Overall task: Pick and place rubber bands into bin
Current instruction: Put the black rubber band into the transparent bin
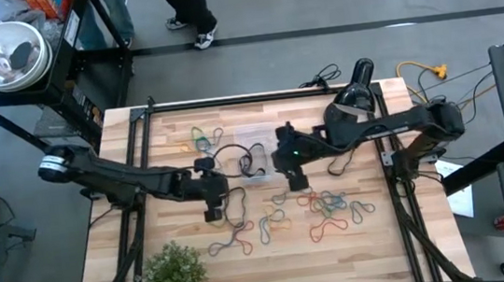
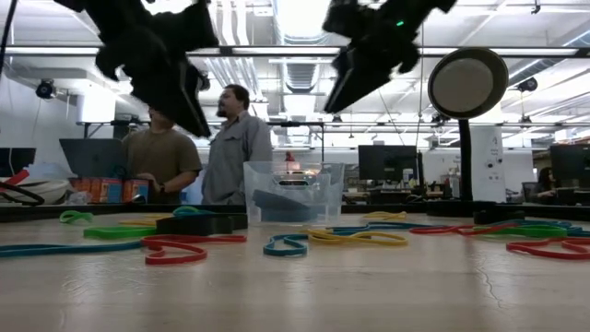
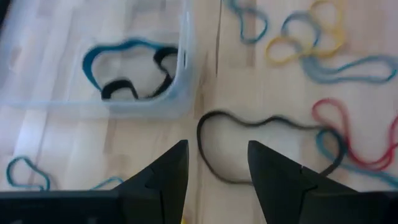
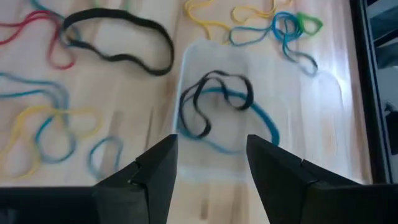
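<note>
The bin [image 4: 249, 118] sits mid-table toward the far side and holds a black band [image 4: 211, 99] and a blue band [image 4: 249, 115]. The right gripper [image 4: 208, 165] hangs over its near edge, fingers spread and empty, so its drop looks finished. The left gripper [image 3: 214, 174], fingers also spread and holding nothing, hovers just left of the bin above a loose black band [image 3: 261, 146] on the wood. To lift that one cleanly, it should probably come straight down with one strand between the fingers. Many rubber bands [image 1: 330, 210] lie scattered nearer and to the right. A small plant [image 1: 173, 279] stands at the near-left edge; nothing blocks the way.
</note>
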You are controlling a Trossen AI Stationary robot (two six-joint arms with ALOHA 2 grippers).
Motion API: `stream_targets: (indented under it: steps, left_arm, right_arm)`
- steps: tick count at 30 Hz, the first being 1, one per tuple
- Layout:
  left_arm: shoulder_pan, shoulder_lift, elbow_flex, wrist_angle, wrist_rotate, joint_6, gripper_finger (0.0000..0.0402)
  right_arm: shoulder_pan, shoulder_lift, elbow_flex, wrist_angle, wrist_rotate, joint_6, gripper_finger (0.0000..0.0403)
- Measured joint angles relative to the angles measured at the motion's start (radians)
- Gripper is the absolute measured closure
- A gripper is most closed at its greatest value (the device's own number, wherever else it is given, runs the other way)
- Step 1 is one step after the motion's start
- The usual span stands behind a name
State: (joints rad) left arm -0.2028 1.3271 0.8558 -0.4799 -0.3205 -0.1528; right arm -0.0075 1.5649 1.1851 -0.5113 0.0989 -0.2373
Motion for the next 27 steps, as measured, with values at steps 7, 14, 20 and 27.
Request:
stream_targets:
  steps: [7, 14, 20, 27]
  left_arm:
    - [0.024, 0.109, 0.000, 0.001, -0.036, -0.021, 0.0251]
    - [0.043, 0.185, 0.000, 0.030, -0.036, -0.041, 0.0251]
    - [0.047, 0.226, 0.000, 0.049, -0.026, -0.057, 0.0251]
    - [0.053, 0.272, 0.000, 0.110, -0.016, -0.080, 0.0251]
  right_arm:
    - [0.074, -0.192, -0.210, 0.007, -0.006, 0.109, 0.0218]
    - [0.148, -0.411, -0.446, 0.158, 0.005, 0.236, 0.0221]
    - [0.191, -0.549, -0.597, 0.278, 0.008, 0.315, 0.0221]
    - [0.209, -0.632, -0.722, 0.365, 0.032, 0.378, 0.0220]
